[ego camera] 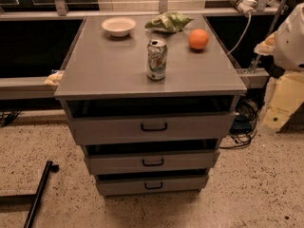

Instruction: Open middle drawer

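A grey metal cabinet (pixel 95 70) has three drawers stacked one above the other. The middle drawer (pixel 190 161) has a flat grey front and a small black bar handle (pixel 153 162). A dark gap shows above its front, as with the other two. My gripper (pixel 281 103) hangs at the right edge of the view, below the white arm shell (pixel 290 37), well to the right of the drawers and touching nothing.
The top drawer (pixel 109 127) and bottom drawer (pixel 118 186) have like handles. On the cabinet top stand a soda can (pixel 156 59), an orange (pixel 198 39), a white bowl (pixel 118 26) and a green chip bag (pixel 168 21). Cables (pixel 244 127) lie right; a black bar (pixel 38 194) lies lower left.
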You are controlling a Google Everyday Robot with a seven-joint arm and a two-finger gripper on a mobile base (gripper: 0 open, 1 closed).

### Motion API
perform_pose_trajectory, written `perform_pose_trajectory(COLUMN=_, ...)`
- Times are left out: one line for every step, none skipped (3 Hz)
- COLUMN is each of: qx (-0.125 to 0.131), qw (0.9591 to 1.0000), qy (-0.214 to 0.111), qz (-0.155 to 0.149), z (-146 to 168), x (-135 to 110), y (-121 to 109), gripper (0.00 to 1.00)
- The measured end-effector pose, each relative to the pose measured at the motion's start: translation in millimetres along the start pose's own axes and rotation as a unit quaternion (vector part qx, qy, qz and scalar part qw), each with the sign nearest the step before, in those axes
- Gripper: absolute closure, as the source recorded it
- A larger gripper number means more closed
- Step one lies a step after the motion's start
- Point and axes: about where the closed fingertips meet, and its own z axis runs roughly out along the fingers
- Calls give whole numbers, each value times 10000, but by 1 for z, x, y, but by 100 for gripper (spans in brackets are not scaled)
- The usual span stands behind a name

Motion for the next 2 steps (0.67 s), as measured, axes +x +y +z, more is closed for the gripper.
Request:
perform_pose_trajectory(qx=17, qw=10000, qy=-51, qz=-4, z=3, x=0, y=0, gripper=0)
perform_pose_trajectory(qx=-177, qw=9995, qy=-259, qz=-6, z=34, x=7, y=8, gripper=0)
